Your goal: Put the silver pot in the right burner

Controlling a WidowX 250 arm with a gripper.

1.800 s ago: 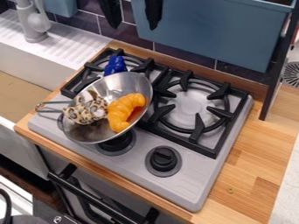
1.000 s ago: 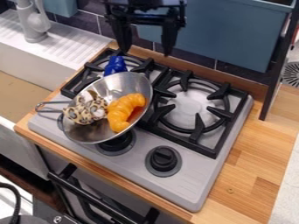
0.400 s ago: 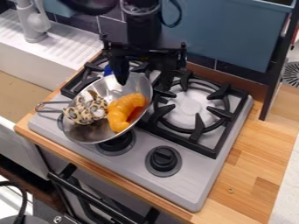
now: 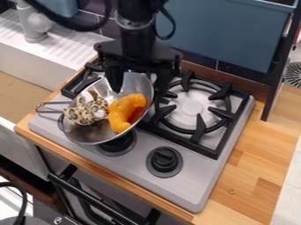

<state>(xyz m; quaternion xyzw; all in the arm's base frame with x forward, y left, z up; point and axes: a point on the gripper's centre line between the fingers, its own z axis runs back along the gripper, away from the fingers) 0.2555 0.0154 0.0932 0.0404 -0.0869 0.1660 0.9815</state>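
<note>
While the claw hangs with its fingers spread above the back rim, we see the silver pot below it, tilted, near the stove's left edge.

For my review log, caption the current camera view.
Open pincer straddling the rim of a tilted silver pot beside the right burner.

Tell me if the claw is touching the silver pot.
Cannot tell. In the camera view, one finger of the claw overlaps the inside of the silver pot, but neither contact nor gap shows plainly.
</note>
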